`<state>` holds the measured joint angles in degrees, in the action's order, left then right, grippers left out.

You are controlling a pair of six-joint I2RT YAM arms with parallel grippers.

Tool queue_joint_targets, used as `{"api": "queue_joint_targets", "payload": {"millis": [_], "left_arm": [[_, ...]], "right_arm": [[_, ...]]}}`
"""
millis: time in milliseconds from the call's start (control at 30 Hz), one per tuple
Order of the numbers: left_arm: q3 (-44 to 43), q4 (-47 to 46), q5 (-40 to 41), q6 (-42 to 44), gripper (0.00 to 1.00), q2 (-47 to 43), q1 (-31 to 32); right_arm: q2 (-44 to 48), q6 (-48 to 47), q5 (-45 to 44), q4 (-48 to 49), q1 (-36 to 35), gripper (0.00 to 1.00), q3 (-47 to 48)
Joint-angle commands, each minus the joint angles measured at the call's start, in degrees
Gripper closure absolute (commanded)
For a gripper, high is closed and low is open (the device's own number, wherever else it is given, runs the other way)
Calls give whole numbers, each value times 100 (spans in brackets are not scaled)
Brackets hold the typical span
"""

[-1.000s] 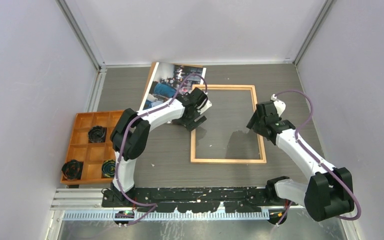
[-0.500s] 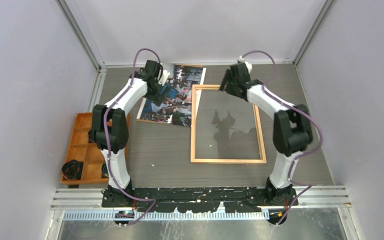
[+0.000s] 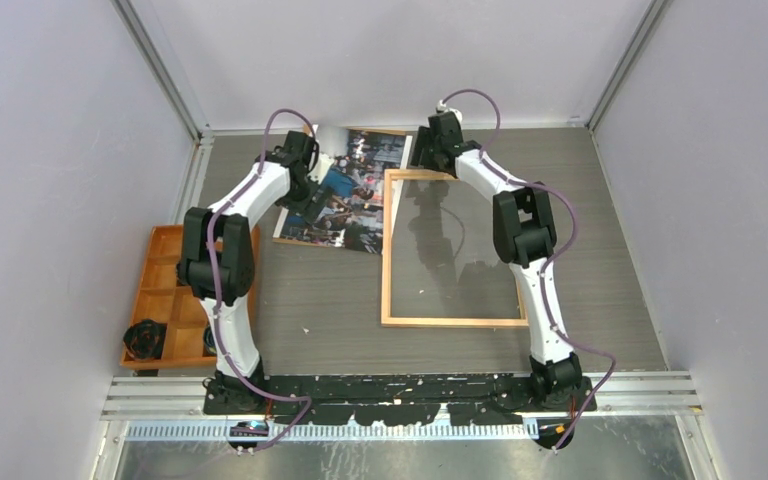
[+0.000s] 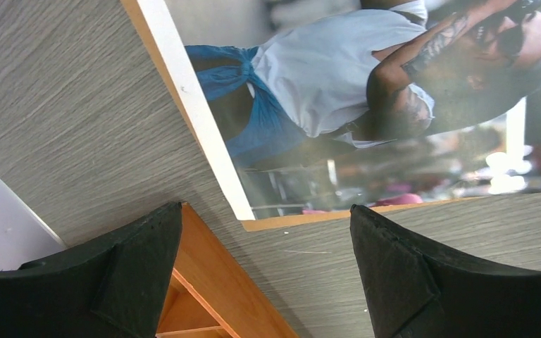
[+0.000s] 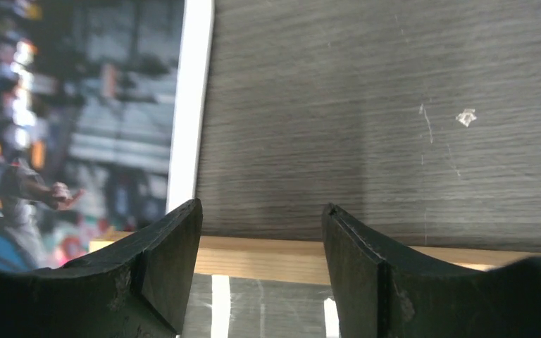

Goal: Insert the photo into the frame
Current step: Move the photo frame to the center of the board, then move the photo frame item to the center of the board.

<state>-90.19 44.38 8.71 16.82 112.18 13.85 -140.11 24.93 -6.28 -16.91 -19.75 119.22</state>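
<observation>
On the far part of the desk [image 3: 610, 200], toward 11 o'clock in the overhead view, the photo [image 3: 355, 195] lay flat and picture-side up, slightly skewed. A thin brown edge of board [image 4: 423, 205] showed under its white border. At its 4 o'clock lay the frame [image 3: 387, 260], also flat on the desk, with its far left corner over the print's right edge. A glossy clear sheet [image 3: 460, 255] inside the frame caught reflections of the arms.

The left pincer [image 3: 303, 192] hung over the photo's 9 o'clock edge. In its wrist view the pincer [image 4: 268, 282] stood wide apart with nothing between its fingers [image 4: 137, 271], and the print's corner sat just beyond them. The tips were clear of the paper.

The right pincer [image 3: 423, 152] reached to 12 o'clock, over the frame's far left corner. In its wrist view the pincer [image 5: 260, 271] was spread as well and gripped nothing. The frame's pale wood strip [image 5: 268, 253] ran across the gap between the fingers [image 5: 158, 274], with bare desk beyond it and the photo's white border at 10 o'clock.

At 8 o'clock on the desk sat an orange compartment tray [image 3: 165, 245] holding dark round pieces [image 3: 145, 338], well apart from the frame.
</observation>
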Motion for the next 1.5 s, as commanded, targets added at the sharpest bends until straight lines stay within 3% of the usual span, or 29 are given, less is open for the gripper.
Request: {"api": "queue_joint_targets", "payload": {"millis": [0,267,467,667,867,1100,1467], "left_arm": [[112,-196,-35,91,9,-120,-93],[160,-314,142,138,9,-10,-101],[98,-361,228,162,9,110,-143],[-77,-343,225,143,9,155,-307],[-747,-175,357,-42,8,432,-608],[-1406,-50,179,-291,8,801,-814],[-1341,-224,359,-269,9,1153,-813]], "right_arm": [[-52,-128,128,-14,79,33,157],[639,-69,156,387,395,43,-1303],[1304,-21,89,603,724,45,-2350],[1614,79,-505,424,522,36,-2025],[1371,285,-604,375,-424,30,-1149],[1076,335,-306,571,-1420,34,-776],[368,757,-17,96,-1495,37,-465]]}}
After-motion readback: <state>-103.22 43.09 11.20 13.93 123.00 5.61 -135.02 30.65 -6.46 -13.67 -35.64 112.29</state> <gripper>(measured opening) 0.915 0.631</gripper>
